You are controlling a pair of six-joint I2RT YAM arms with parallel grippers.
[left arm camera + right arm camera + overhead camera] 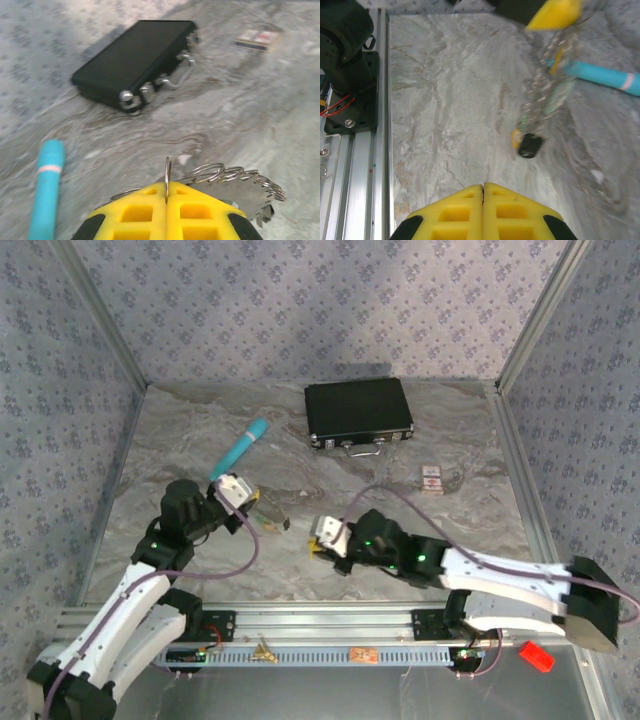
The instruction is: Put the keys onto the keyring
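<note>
**Left gripper.** The left gripper (167,192) has its yellow pads (135,212) pressed together on a thin wire loop that stands upright in the seam between them. The loop belongs to the keyring (245,192), a flat grey toothed plate that lies just right of the pads with several split rings (210,172) bunched along its upper edge. In the top view the left gripper (260,510) sits left of centre, with the keyring (272,521) at its tip.

**Right gripper.** The right gripper (484,192) has its yellow fingers closed flush against each other, with nothing between them. In the top view it (316,544) sits just right of the keyring, apart from it.

**Keys.** In the right wrist view the keyring (550,95) hangs below the left gripper's yellow fingertip (555,12), blurred. At its lower end are the keys (530,146): one dark head, with a yellow one (516,138) touching its left side. Whether they touch the table (450,100) cannot be told.

**Other items.**
- A black case (358,412) with chrome latches lies at the far side of the table.
- A teal pen (240,448) with a pale band lies left of the case.
- A small box (432,478) lies right of centre. It carries red and white print (257,39), too blurred to read.
- An orange label (363,654) is on the front rail. Its markings are too small to read.
</note>
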